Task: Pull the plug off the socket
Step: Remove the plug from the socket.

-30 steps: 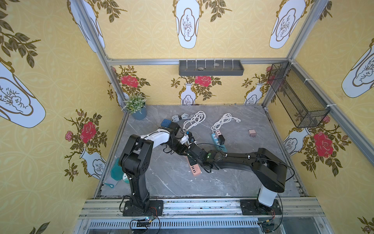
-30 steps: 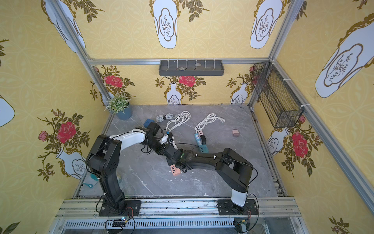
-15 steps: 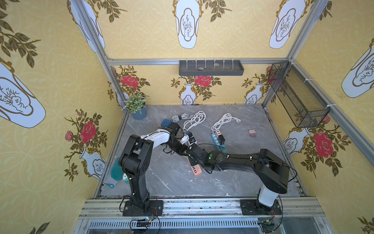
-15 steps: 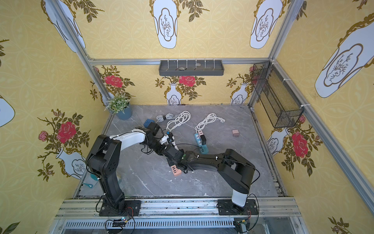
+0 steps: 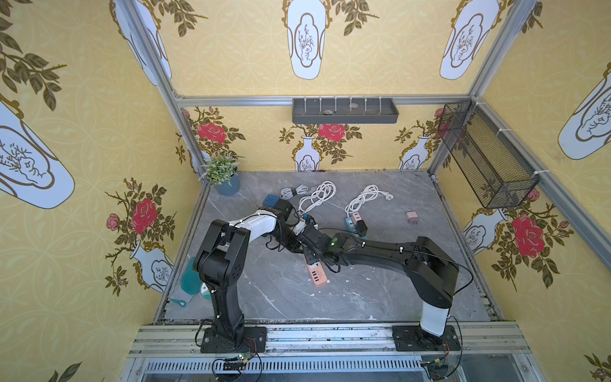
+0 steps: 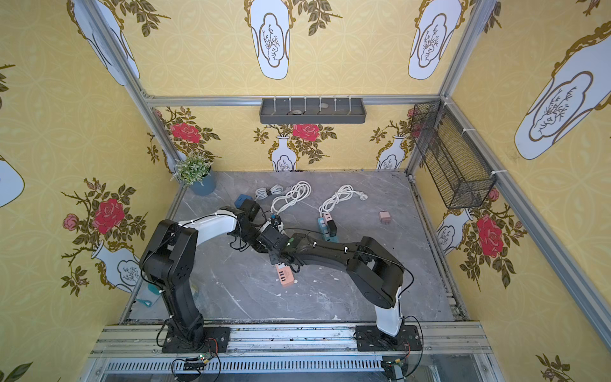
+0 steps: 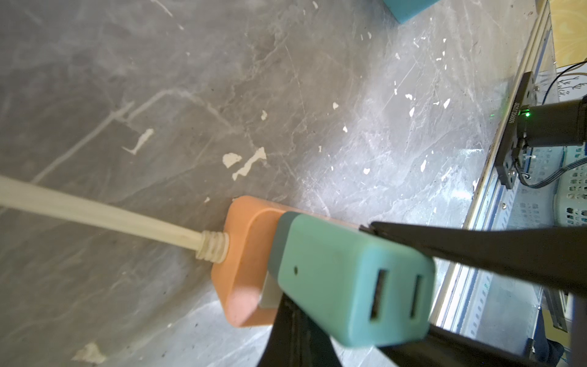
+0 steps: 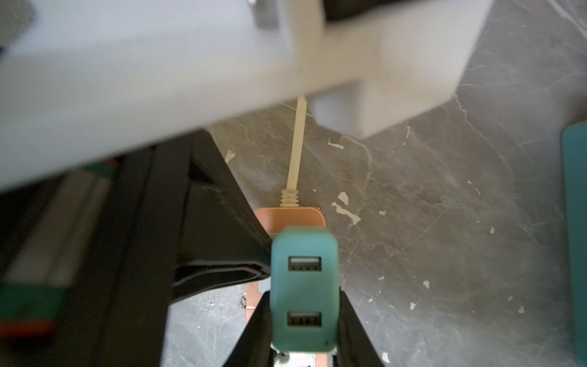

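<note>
The socket is an orange power strip point(image 5: 318, 275) point(image 6: 284, 276) lying mid-table, with a cream cord point(image 7: 95, 216) leaving its end. A teal two-port USB plug point(image 7: 349, 286) point(image 8: 304, 286) sits on the strip's point(image 7: 244, 241) face. My right gripper point(image 8: 304, 317) is shut on the plug, one black finger point(image 7: 476, 254) on each side. My left gripper point(image 7: 282, 298) is shut on nothing. Its tip point(image 8: 260, 267) rests against the plug's side, down at the strip. In both top views the two wrists cover the plug.
A blue strip point(image 5: 355, 226) carrying pink and black chargers lies behind the arms. Beyond it lie white cable coils point(image 5: 317, 196), a blue cube point(image 5: 271, 200) and a loose pink charger point(image 5: 411, 217). A potted plant point(image 5: 224, 175) fills the back left corner. A teal item point(image 5: 191, 281) lies front left.
The right arm's elbow has shifted slightly. Both grippers and the strip stay where they were.
</note>
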Available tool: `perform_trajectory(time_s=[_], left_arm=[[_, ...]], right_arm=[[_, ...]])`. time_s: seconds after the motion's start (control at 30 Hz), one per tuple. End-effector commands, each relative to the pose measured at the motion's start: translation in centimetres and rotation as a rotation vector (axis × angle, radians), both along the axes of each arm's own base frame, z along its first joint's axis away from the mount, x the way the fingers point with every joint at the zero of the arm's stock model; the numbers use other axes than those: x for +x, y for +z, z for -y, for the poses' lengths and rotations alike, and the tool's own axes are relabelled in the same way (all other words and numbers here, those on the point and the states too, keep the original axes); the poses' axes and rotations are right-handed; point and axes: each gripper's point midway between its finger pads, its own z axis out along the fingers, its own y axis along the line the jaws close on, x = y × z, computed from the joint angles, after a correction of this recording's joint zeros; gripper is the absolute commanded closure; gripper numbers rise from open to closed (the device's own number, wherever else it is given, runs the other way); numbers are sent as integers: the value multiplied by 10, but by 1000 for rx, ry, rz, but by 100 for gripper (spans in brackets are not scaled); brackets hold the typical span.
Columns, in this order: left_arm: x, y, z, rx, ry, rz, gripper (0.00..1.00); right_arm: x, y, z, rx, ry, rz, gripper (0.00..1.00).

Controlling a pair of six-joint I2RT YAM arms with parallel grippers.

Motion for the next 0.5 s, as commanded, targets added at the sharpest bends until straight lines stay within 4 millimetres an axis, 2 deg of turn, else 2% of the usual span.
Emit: perform_trajectory(time_s=[0.0, 0.27, 0.47], left_arm=[[-1, -16, -15, 99, 3, 3, 100], [-1, -16, -14, 97, 3, 4, 100], [-1, -16, -14, 97, 3, 4, 100]], right_arm=[[2, 11, -8, 73, -7, 29, 100], [4, 8, -4, 98, 4, 128, 100], [5, 17, -6, 146, 13, 193, 100]])
